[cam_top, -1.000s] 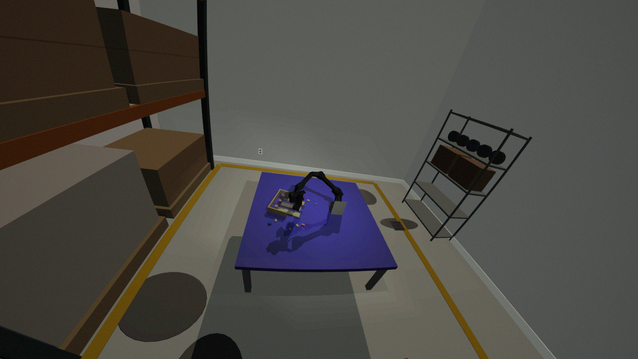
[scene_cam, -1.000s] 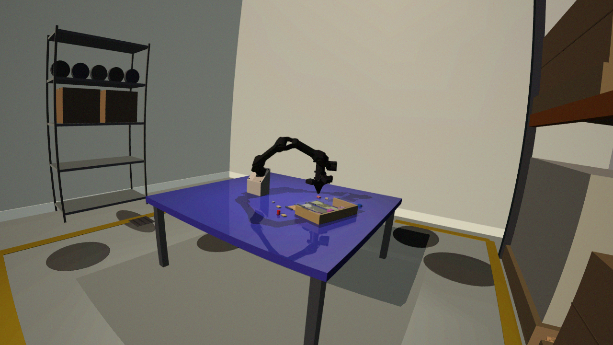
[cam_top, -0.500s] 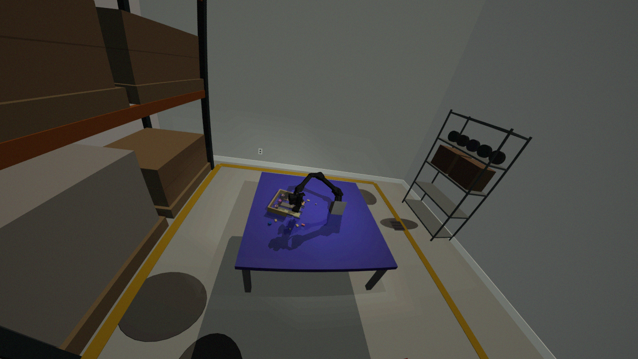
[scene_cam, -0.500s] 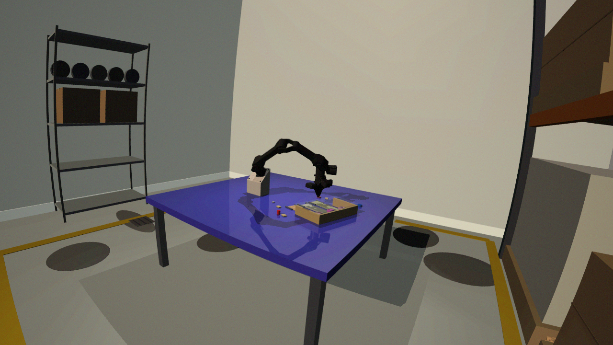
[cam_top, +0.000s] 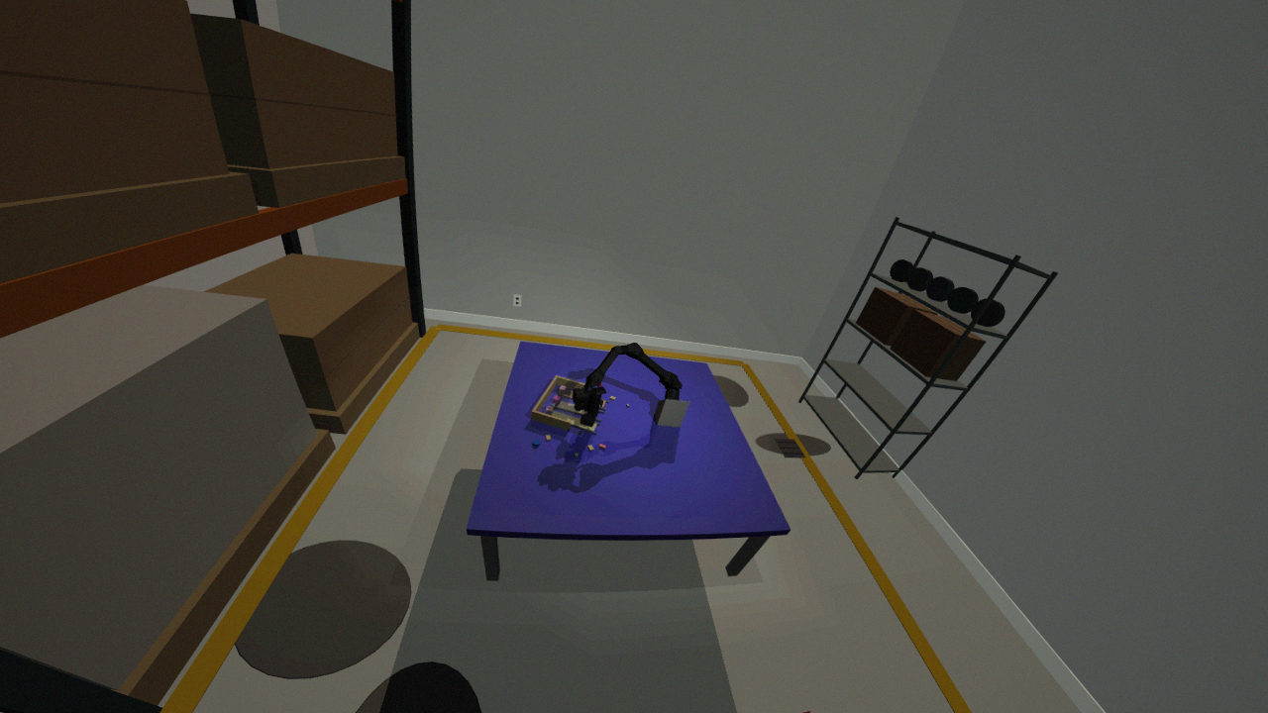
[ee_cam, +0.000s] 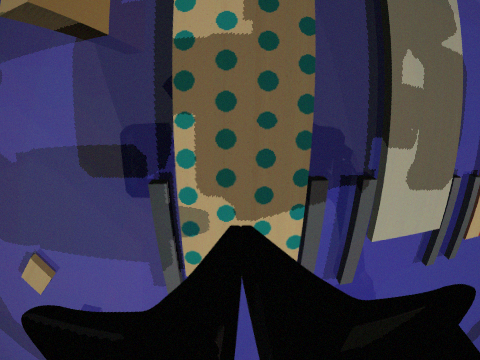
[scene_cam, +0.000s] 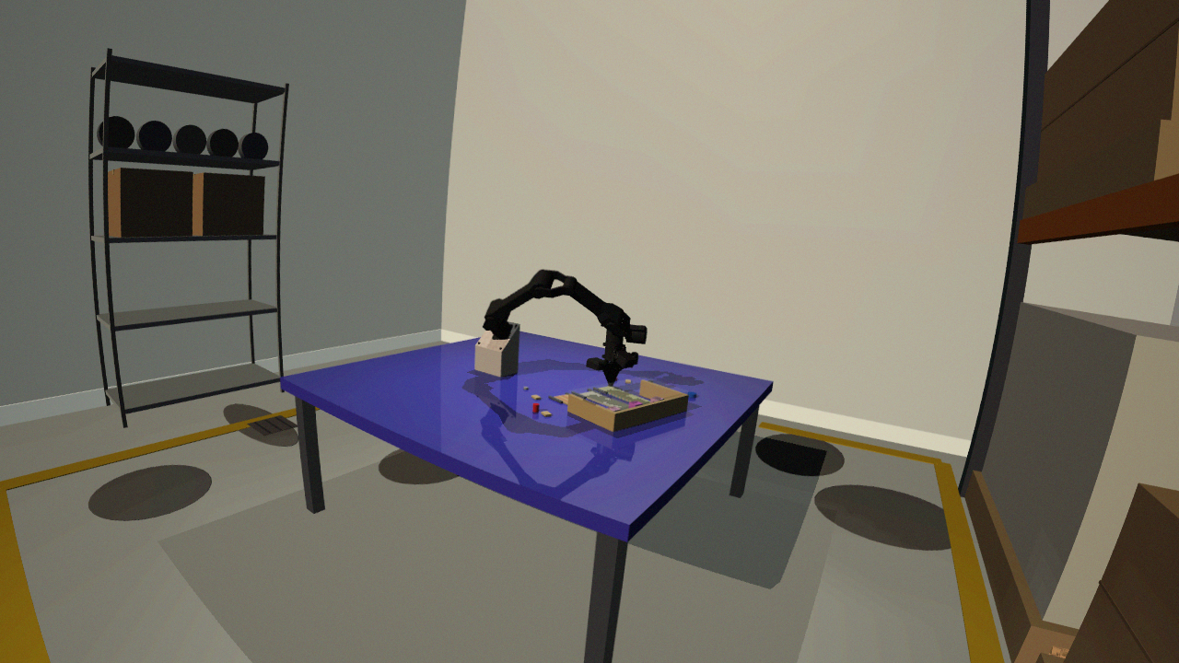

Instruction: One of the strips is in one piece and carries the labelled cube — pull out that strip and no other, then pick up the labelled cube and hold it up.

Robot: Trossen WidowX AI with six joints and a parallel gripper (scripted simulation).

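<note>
Pressed fully together on nothing, the gripper [ee_cam: 243, 274] is seen poised low over the near end of the teal-dotted strip [ee_cam: 243, 83], which runs toward 12 o'clock inside the wooden tray [scene_cam: 595, 411]; a plain grey strip [ee_cam: 420, 94] lies at 2 o'clock; the labelled cube cannot be made out

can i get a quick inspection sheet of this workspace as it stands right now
surface: glossy blue table, arm's shadow across it.
job's things: shallow tan wooden tray holding strips; tan strip with teal dots directly under the fingertips; grey-beige strip beside it; labelled cube not in close view.
clutter: small loose blocks on the table, one tan cube, one red block.
grippers: black parallel-jaw gripper shut, nothing between the fingers, tips low over the dotted strip's near end.
cables: nothing seen.
surroundings: black wire shelf unit, brown boxes on warehouse racking, yellow floor line.
</note>
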